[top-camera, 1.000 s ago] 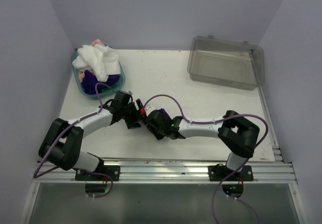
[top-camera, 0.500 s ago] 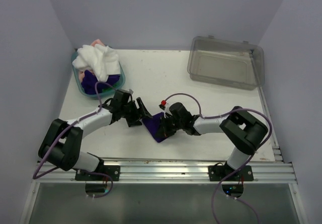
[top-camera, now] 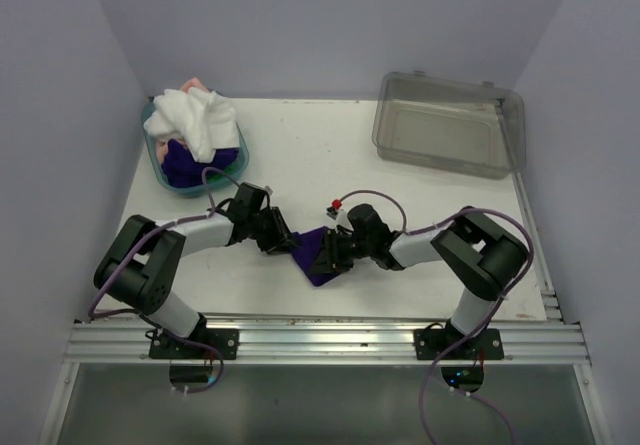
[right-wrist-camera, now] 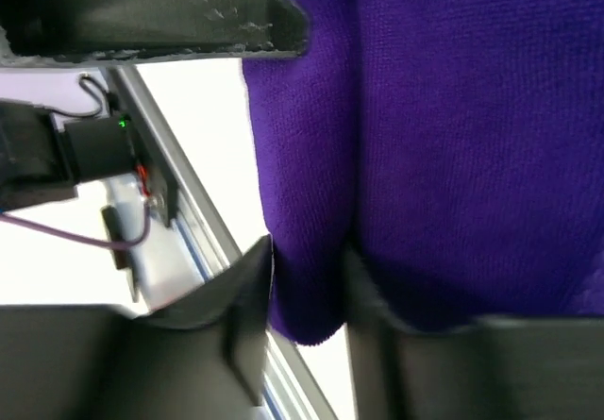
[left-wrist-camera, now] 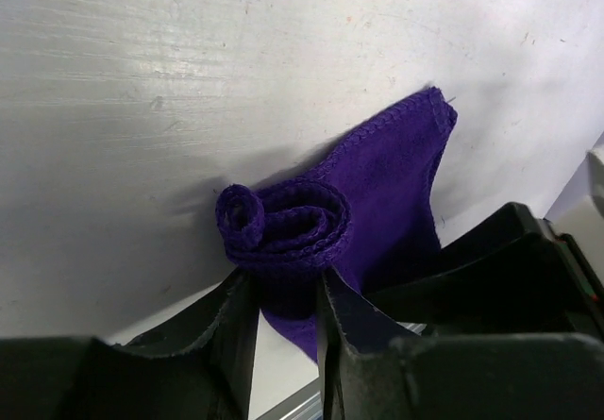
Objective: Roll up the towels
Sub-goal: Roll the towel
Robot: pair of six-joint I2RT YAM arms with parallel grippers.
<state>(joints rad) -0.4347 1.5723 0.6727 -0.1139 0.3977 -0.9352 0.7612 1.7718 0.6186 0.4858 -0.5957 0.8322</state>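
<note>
A dark purple towel lies at the table's middle front, between my two grippers. In the left wrist view its near end is curled into a small roll, and my left gripper is shut on that roll. The rest of the cloth spreads flat beyond it. My right gripper is closed round a thick fold of the same towel from the other side. From above, the left gripper and the right gripper nearly meet over the cloth. A white towel, another purple one and a peach-pink one are piled in the basket.
The teal basket stands at the back left corner. At the back right sits a clear grey plastic bin. The aluminium rail runs along the table's near edge, just in front of the towel.
The right arm has turned its gripper at the purple towel. The left gripper has moved onto the towel's curled end and closed on it. The right jaws stand wider than before.
</note>
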